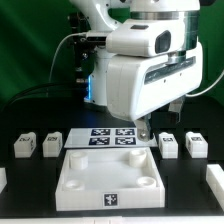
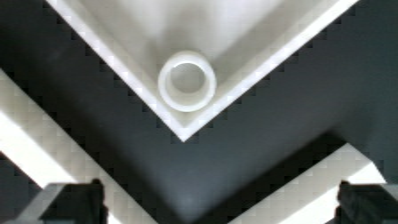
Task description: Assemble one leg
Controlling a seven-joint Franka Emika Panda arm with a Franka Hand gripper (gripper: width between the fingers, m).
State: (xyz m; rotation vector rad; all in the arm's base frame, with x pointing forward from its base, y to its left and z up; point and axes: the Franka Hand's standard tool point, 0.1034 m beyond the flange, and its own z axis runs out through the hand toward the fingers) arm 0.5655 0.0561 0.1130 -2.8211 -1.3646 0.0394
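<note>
Four legs stand in a row behind the large white square panel: two on the exterior view's left and two on its right. Each is a small white block with marker tags. My gripper hangs above the panel's near right corner, open and empty. In the wrist view the gripper is wide open, with a dark fingertip at each side. Below it lie a corner of the panel and its round socket. No leg shows in the wrist view.
The marker board lies flat just behind the panel, between the two pairs of legs. White pieces are cut off at the exterior view's left edge and right edge. The arm's bulk hides the table behind the marker board.
</note>
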